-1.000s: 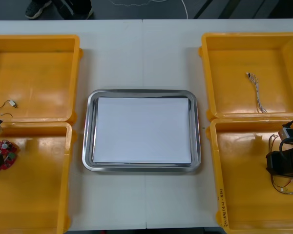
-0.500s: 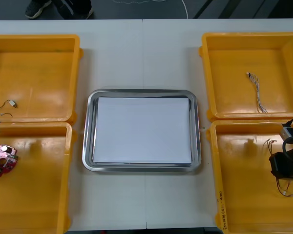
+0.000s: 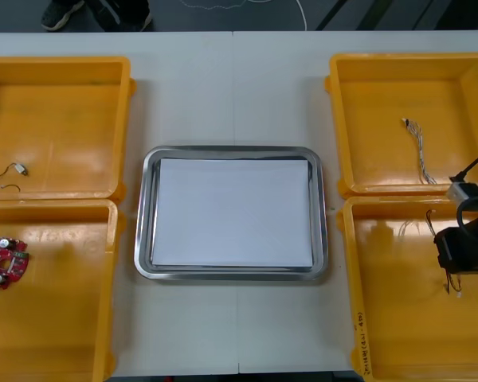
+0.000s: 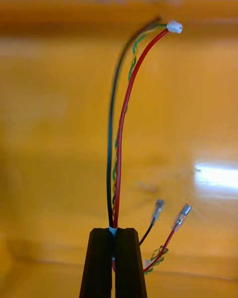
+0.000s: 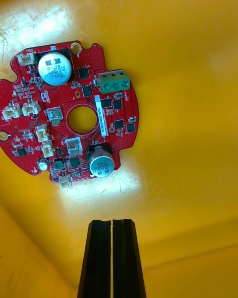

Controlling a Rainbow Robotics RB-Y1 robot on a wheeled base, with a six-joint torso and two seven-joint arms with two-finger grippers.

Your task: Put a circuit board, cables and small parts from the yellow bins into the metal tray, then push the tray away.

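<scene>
While the right gripper (image 4: 113, 230) hangs over the near right yellow bin (image 3: 382, 326), I see its fingers (image 4: 130, 263) clenched on a cable (image 4: 122, 129) of red, black and green-yellow strands. The strands rise from the fingers to a white plug, and the metal-tipped ends dangle beside the fingers. On my other side the left gripper (image 5: 112, 224) is over the near left yellow bin (image 3: 64, 334). Its fingers (image 5: 99, 258) are pressed together on nothing. The circuit board (image 5: 69, 124) lies flat on that bin's floor, just beyond the fingertips and apart from them. The metal tray (image 3: 143, 239), white inside, sits on the table (image 3: 231, 87) between the bins. A twisted cable (image 3: 420, 153) lies in the far right yellow bin (image 3: 366, 95).
</scene>
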